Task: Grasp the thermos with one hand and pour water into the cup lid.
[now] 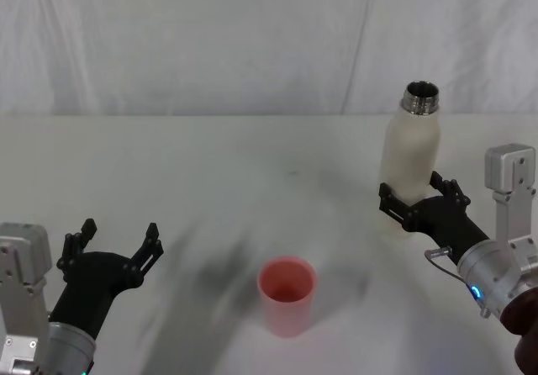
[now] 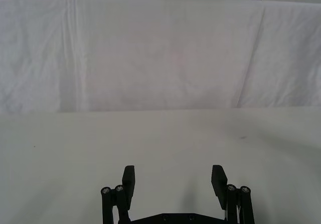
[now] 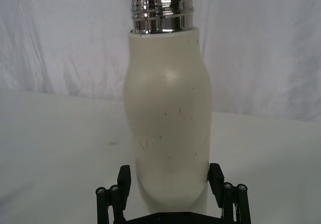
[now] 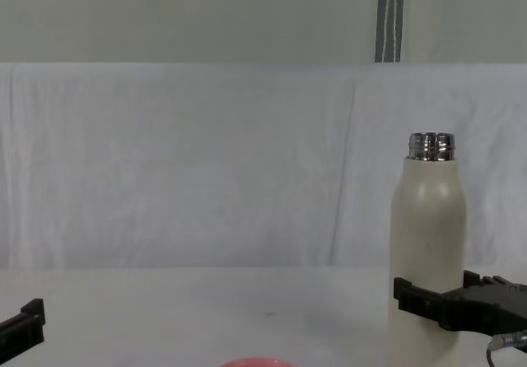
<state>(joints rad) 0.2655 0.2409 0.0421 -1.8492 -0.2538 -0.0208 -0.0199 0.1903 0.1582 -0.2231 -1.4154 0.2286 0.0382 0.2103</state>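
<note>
Thermos standing at the right of the head view, cup lid at lower centre.

The upright cream thermos (image 1: 410, 161) stands between the open fingers of the right gripper (image 1: 418, 200). The pink cup lid (image 1: 287, 296) is seen standing well apart. The left gripper (image 1: 113, 243) is held open at lower left, nothing between its fingers.
</note>
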